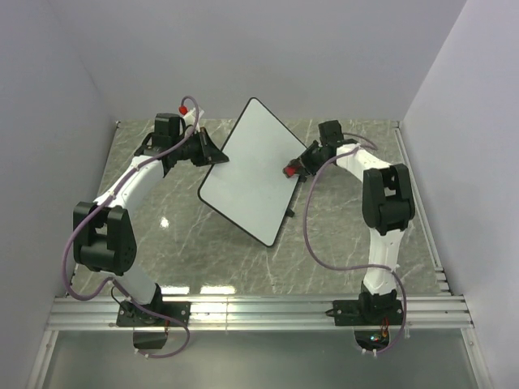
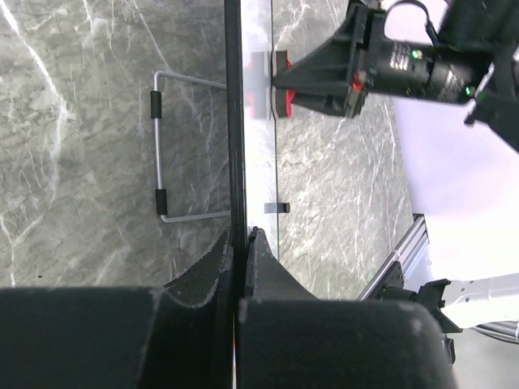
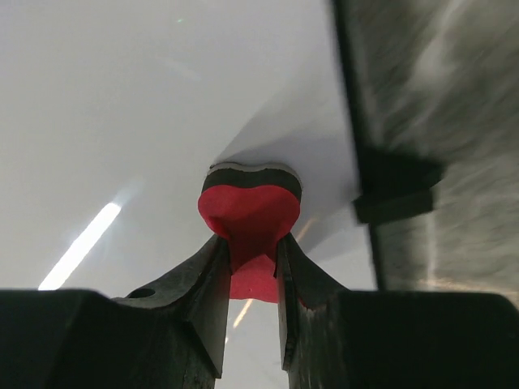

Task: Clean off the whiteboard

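The whiteboard [image 1: 251, 170] is tilted up off the table, its white face plain with no marks visible. My left gripper [image 1: 217, 157] is shut on the board's left edge; in the left wrist view the thin black rim [image 2: 234, 121] runs edge-on between the fingers [image 2: 263, 259]. My right gripper [image 1: 293, 168] is shut on the small red eraser [image 3: 249, 212], whose dark felt side presses against the board face [image 3: 122, 105] near its right edge. The eraser [image 2: 280, 85] also shows in the left wrist view.
A wire stand [image 2: 162, 146] on the board's back and a small black foot [image 3: 397, 194] stick out. A red cable plug shows on my left arm at the back left. Grey walls enclose the marble table [image 1: 340, 243]; a metal rail [image 1: 259, 308] runs along the near edge.
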`<state>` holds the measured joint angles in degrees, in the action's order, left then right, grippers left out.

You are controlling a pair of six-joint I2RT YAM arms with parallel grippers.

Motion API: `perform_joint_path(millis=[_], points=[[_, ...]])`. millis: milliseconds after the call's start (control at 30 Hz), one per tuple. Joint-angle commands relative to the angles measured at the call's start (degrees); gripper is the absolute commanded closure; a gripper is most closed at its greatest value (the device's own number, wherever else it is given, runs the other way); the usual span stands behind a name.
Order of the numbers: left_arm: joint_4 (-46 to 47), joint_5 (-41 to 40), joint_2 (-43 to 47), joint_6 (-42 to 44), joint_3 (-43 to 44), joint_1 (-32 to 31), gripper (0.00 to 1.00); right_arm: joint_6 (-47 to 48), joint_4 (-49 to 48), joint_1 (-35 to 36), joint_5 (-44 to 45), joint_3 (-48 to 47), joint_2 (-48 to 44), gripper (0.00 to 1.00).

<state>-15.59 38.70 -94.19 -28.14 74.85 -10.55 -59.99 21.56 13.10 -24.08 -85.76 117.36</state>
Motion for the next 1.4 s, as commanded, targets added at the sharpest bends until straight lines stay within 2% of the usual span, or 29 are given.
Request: perform_joint_path(millis=[0, 200, 367, 467, 567, 600, 800, 1000, 1167, 1267, 1367], points=[[-3.04, -1.17, -0.29, 6.52, -2.08, -2.81, 1.00, 4.96, 6.21, 0.61, 5.27, -6.07, 4.44, 1.00], [-3.83, -1.61, -0.55, 6.96, -0.94, -2.81, 1.00, 2.51, 4.10, 4.21, 2.99, -6.62, 3.32, 1.00], [-3.83, -1.96, -0.73, 6.96, -0.67, -2.81, 1.00, 2.33, 5.42, 11.14, 2.10, -9.52, 1.91, 1.00], [-4.44, -2.05, -1.26, 7.13, 0.12, -2.81, 1.00, 0.85, 2.28, 15.44, 3.51, -3.56, -2.04, 1.00], [-4.71, -2.31, -1.96, 7.22, 1.26, -2.81, 1.00, -2.49, -3.78, 18.00, 2.98, 7.77, -5.99, 1.00], [-4.79, -2.22, -1.96, 7.22, 1.53, -2.81, 1.00, -2.94, -4.85, 18.45, 2.98, 12.93, -7.22, 1.00], [-4.80, -1.87, -2.05, 6.87, 2.23, -2.81, 1.00, -3.56, -10.22, 19.42, 4.82, 29.47, -12.41, 1.00], [-4.53, -1.35, -1.35, 6.26, 1.62, -2.90, 1.00, -3.73, -11.72, 19.42, 7.11, 37.05, -16.10, 1.00], [-4.53, -1.69, -0.38, 5.47, 1.70, -2.99, 1.00, -2.16, -9.88, 19.68, 8.61, 38.12, -17.60, 1.00], [-5.58, -2.31, 0.50, 5.73, 2.23, -2.99, 1.00, 1.78, -6.11, 19.33, 9.48, 33.91, -18.74, 1.00], [-6.38, -3.27, 1.55, 5.90, 2.58, -2.99, 1.00, 7.22, 0.28, 19.33, 12.28, 22.97, -24.00, 1.00]])
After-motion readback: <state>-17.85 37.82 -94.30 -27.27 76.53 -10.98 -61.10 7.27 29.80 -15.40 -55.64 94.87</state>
